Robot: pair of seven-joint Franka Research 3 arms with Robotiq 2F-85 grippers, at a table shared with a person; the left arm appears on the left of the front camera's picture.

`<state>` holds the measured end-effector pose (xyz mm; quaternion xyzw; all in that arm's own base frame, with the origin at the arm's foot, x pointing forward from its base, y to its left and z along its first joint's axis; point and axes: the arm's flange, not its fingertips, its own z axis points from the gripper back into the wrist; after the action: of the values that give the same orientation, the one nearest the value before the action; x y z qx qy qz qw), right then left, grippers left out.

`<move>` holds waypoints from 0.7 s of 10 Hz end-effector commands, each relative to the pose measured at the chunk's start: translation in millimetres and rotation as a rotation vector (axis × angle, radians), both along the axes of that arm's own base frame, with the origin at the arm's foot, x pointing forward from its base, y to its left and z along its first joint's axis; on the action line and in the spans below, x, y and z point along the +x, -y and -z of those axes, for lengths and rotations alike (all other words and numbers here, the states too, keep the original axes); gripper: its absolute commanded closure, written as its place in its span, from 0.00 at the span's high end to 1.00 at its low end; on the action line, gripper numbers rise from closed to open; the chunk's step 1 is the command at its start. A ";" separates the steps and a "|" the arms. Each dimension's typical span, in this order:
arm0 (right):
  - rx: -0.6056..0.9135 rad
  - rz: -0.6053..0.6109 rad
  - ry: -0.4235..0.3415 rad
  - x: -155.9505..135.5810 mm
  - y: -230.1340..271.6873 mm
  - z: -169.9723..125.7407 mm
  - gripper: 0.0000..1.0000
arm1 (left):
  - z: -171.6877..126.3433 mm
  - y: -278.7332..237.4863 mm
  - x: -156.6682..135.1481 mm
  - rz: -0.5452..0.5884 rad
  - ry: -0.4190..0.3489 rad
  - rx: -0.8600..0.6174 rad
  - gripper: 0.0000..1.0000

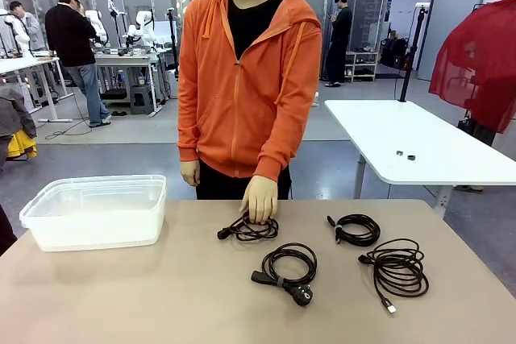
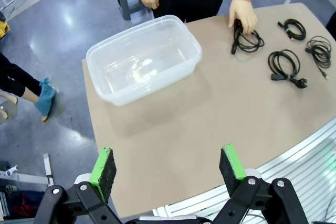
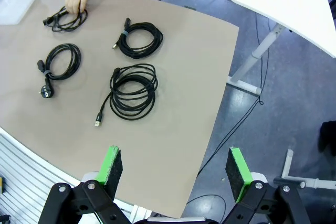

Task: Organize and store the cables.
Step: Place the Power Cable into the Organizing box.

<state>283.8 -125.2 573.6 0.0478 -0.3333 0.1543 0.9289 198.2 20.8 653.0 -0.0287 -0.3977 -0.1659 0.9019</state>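
Here I look across the beige tabletop (image 1: 161,296), which carries a clear plastic bin (image 1: 97,235) at its left end. To the right of the bin lie four coiled black cords.

- **Cable A** (image 1: 246,231) is nearest the bin and lies under the person's hand (image 1: 260,199). The fingers rest on its far rim, though I cannot tell whether they pinch it.
- **Cable B** (image 1: 280,281) has a bulky mains plug and lies just nearer to me.
- **Cable C** (image 1: 367,235) sits to the right of A.
- **Cable D** (image 1: 399,267) is the loosest coil and lies nearest the right edge.

All four coils lie outside the bin and apart from one another.

In the left wrist view my left gripper (image 2: 167,153) hangs released above the near edge on the bin's side, green pads wide apart and holding nothing. My right gripper (image 3: 174,153) is likewise spread and empty, above the near right edge.
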 end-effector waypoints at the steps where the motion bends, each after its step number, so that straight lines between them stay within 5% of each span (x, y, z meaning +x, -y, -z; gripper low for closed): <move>1: -0.001 0.001 0.003 -0.9 0.2 -0.8 1.00 | 3.4 -0.3 -1.0 0.005 0.000 0.006 1.00; 7: -0.001 0.001 0.003 -0.9 0.2 -0.8 1.00 | 3.4 -0.3 -1.0 0.005 0.000 0.006 1.00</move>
<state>283.8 -125.2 573.6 0.0478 -0.3333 0.1543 0.9289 198.2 20.8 653.0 -0.0287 -0.3977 -0.1659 0.9019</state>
